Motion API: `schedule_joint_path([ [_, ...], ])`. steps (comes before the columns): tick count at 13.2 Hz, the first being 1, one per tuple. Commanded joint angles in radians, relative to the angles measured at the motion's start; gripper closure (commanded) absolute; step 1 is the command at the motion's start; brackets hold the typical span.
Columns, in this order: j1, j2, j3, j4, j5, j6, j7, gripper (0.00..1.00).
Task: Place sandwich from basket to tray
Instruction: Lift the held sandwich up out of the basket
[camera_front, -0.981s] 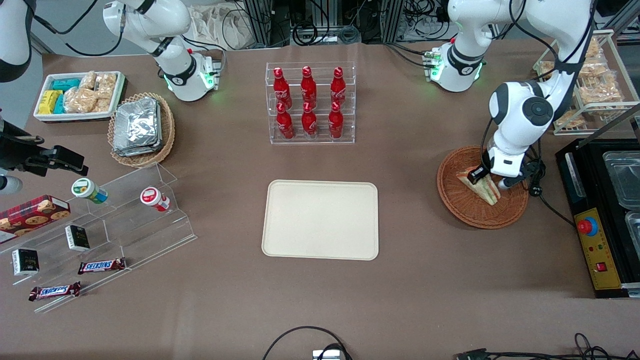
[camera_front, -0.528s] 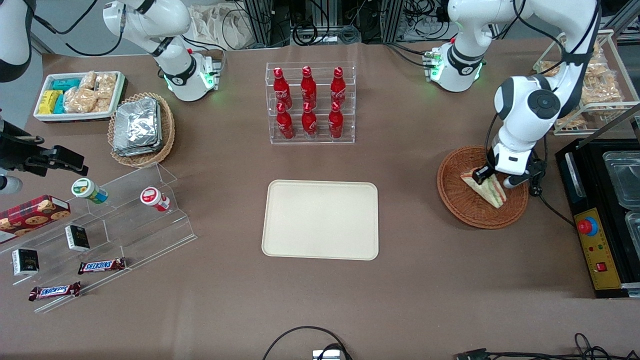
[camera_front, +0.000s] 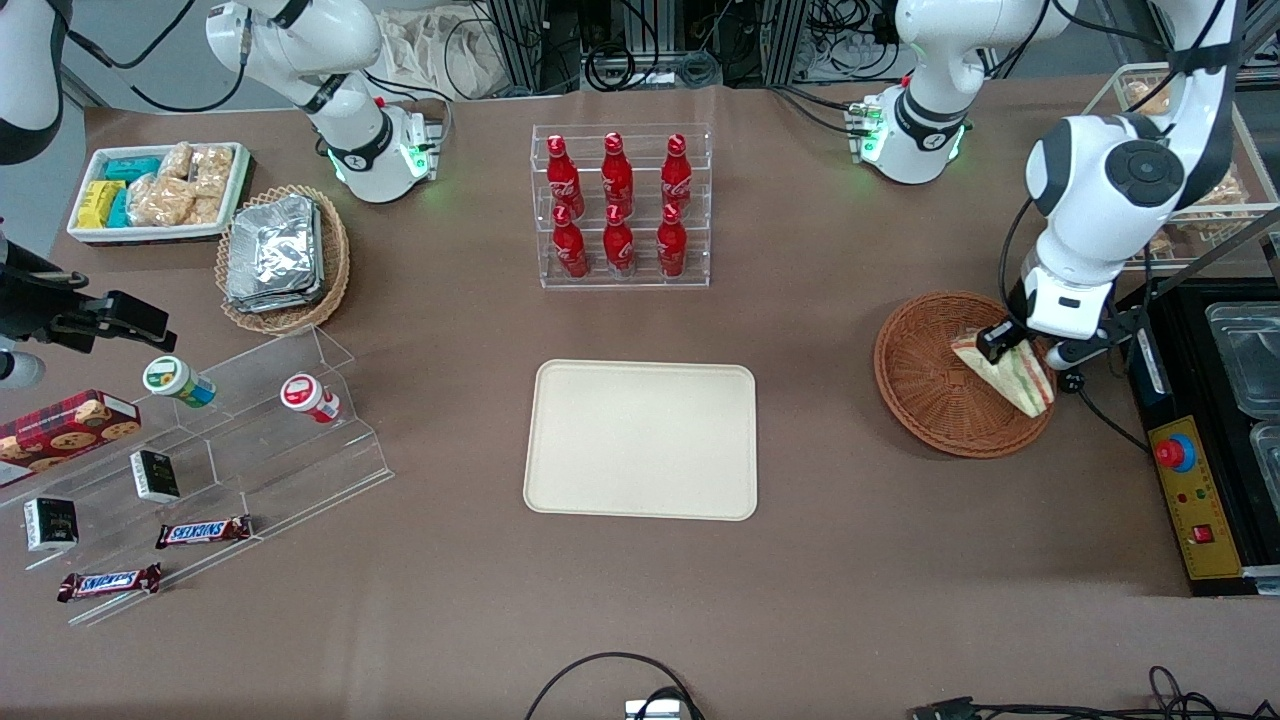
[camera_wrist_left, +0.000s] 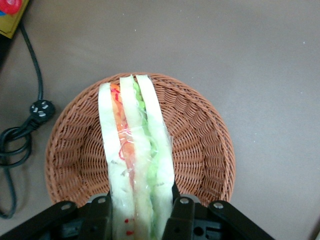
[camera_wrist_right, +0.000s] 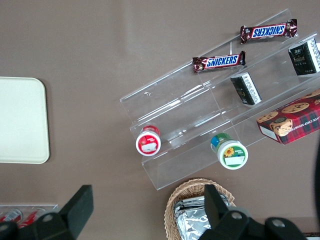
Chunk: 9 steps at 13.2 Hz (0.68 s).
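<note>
Now the gripper (camera_front: 1022, 348) is higher and nearer the right edge of the front view than a second ago, fingers pinching the sandwich (camera_front: 1008, 372) above the basket (camera_front: 925, 385). Pale bread, with orange, red and green layers, hangs clear of the weave.

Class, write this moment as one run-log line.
stage: lifting | pincer: shut on sandwich, above wicker basket | tray: nothing on it yet | next: probably carry to tray
</note>
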<state>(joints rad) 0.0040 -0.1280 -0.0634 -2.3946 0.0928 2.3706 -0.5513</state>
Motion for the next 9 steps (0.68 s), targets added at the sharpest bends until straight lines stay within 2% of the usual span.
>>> schedule_joint_path([
  [1,-0.015,0.001,-0.035,0.165,-0.010,-0.190,-0.010,0.63],
  [4,-0.056,0.022,-0.049,0.294,-0.039,-0.316,-0.056,0.63],
  [9,-0.056,0.082,-0.176,0.399,-0.041,-0.332,-0.177,0.64],
])
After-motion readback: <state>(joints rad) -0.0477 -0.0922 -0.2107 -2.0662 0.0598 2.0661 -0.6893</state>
